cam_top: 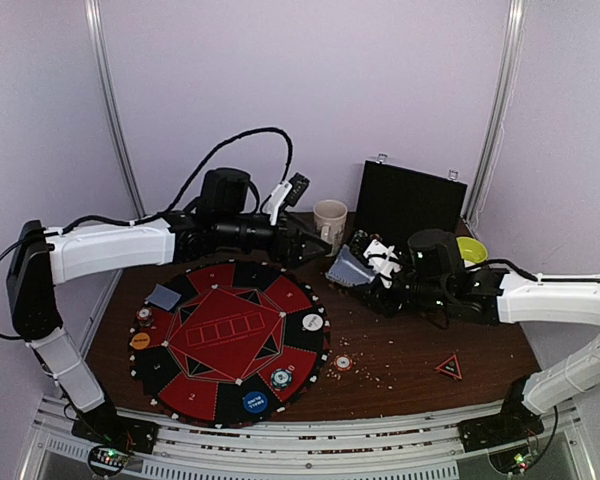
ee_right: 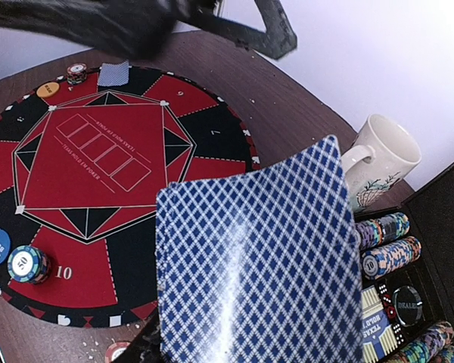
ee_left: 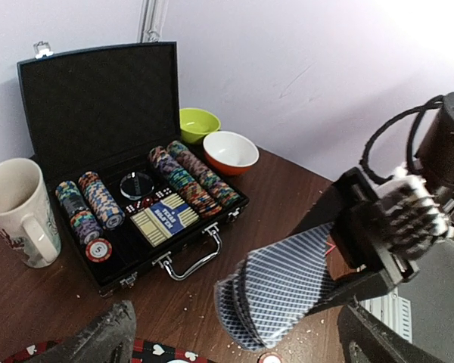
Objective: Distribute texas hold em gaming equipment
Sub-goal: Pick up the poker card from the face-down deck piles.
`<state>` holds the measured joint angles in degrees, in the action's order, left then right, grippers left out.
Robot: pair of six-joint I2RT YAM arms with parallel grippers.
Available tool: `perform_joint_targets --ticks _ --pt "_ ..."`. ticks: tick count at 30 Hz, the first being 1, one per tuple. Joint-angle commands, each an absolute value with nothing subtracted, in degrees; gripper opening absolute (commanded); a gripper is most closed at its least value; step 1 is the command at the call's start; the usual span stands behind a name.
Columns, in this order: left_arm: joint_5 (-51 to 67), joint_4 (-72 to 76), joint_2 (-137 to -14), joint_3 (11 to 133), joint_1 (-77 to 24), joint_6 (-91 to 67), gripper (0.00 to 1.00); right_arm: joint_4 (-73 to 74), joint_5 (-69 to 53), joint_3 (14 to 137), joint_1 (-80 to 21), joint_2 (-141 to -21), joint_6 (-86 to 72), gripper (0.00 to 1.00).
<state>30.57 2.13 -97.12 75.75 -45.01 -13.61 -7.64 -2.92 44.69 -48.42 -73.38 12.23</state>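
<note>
My right gripper (cam_top: pixel 368 268) is shut on a fanned deck of blue-backed cards (ee_right: pixel 257 265), held above the table between the mat and the case; the deck also shows in the left wrist view (ee_left: pixel 280 291). My left gripper (cam_top: pixel 302 247) is open and empty, just left of the deck, its fingers (ee_left: pixel 98 336) wide apart. On the round red-and-black mat (cam_top: pixel 230 335) lie one face-down card (cam_top: pixel 165 297), a chip (cam_top: pixel 145 318) stack, an orange button (cam_top: pixel 140 341), a white button (cam_top: pixel 312 322), a second chip stack (cam_top: pixel 281 378) and a blue button (cam_top: pixel 254 402). One chip (cam_top: pixel 342 363) lies beside the mat.
An open black case (ee_left: pixel 129 197) with chip rows, dice and a card box stands at the back. A cream mug (cam_top: pixel 330 222) stands left of it. A yellow-green bowl (ee_left: pixel 198 123) and an orange bowl (ee_left: pixel 230 151) stand right of it. A red triangle (cam_top: pixel 449 367) lies front right.
</note>
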Motion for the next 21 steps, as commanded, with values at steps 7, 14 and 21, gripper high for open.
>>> perform_joint_targets --ticks 7,14,21 --pt "26.94 4.39 -104.96 81.01 -46.07 -15.57 0.95 -11.31 -4.04 46.64 -49.59 -75.14 13.01 0.48" --pt "29.93 5.06 -107.67 81.86 -46.48 -16.33 0.87 -11.54 -3.99 47.20 -49.91 -75.78 13.80 0.48" --pt "29.99 3.01 -107.74 82.13 -46.42 -15.27 0.59 -12.38 -3.67 46.71 -49.86 -75.41 13.87 0.48"
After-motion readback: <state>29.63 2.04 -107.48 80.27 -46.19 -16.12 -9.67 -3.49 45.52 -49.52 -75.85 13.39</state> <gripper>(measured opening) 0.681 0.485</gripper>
